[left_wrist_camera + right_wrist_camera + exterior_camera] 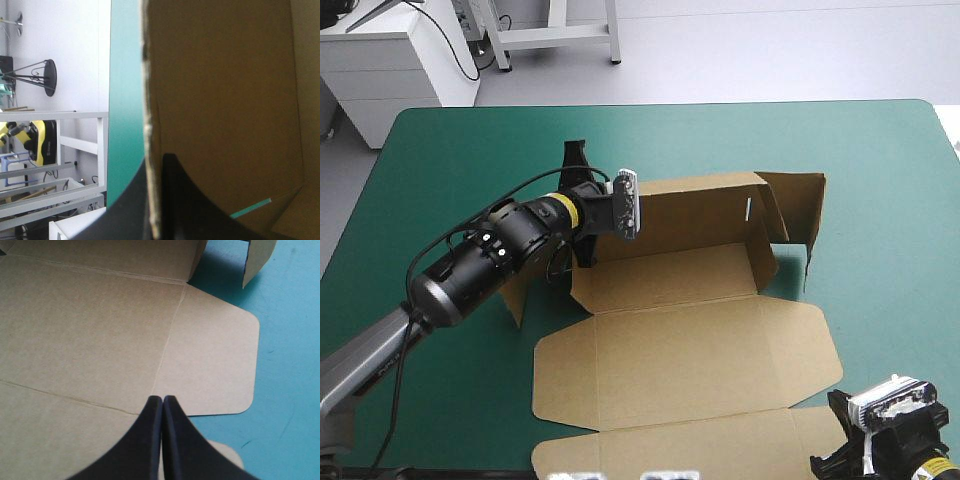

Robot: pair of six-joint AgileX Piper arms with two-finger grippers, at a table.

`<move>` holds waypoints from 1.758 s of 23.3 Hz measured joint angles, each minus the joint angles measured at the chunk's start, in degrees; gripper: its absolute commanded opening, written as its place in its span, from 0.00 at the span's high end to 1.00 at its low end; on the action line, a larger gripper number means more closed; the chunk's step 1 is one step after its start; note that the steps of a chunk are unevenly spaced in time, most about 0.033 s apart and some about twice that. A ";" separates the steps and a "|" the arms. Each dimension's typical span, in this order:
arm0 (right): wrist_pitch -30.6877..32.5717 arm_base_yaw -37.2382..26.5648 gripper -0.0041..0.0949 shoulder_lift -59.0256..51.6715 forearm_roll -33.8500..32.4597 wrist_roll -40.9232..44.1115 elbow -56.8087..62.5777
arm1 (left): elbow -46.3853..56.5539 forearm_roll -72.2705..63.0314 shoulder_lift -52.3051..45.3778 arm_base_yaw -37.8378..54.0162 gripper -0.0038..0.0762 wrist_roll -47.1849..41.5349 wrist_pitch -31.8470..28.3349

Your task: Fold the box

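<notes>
The brown box (690,340) lies in the middle of the table. Its far wall (695,215) and right wall (798,205) stand raised, and the lid (690,355) lies flat toward the near edge. My left gripper (582,215) is at the box's left far corner. In the left wrist view its black fingers (125,210) sit on either side of the upright board edge (148,100), shut on it. My right gripper (162,402) is shut with nothing in it. It hovers over the lid's near right part beside a rounded flap (215,365), and appears at the near right corner (835,435) in the high view.
Bare teal-green cover (890,200) stretches to the right of the box and beyond it to the far edge. A brown flap (515,300) sticks out under the left arm, outside the box's left side. A narrow gap at the box corner shows the cover (250,207).
</notes>
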 measured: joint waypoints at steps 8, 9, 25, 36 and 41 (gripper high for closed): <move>0.00 0.00 0.98 0.00 0.00 0.00 0.00 | 10.85 2.68 -6.68 -0.11 0.96 -0.37 -11.29; 0.00 0.00 0.98 0.00 0.00 0.00 0.00 | 10.90 2.68 -6.48 -0.22 0.96 -0.50 -10.97; -0.05 0.00 0.98 0.00 0.00 0.16 0.00 | 15.77 10.15 -4.20 -0.08 0.96 -1.36 -19.83; -2.16 0.00 0.98 0.00 0.05 4.18 0.00 | 16.72 15.77 -4.41 0.17 0.96 -12.43 -20.59; -6.56 0.00 0.98 1.77 2.04 5.98 -1.58 | 16.72 26.37 -4.12 0.00 0.96 -23.77 -19.52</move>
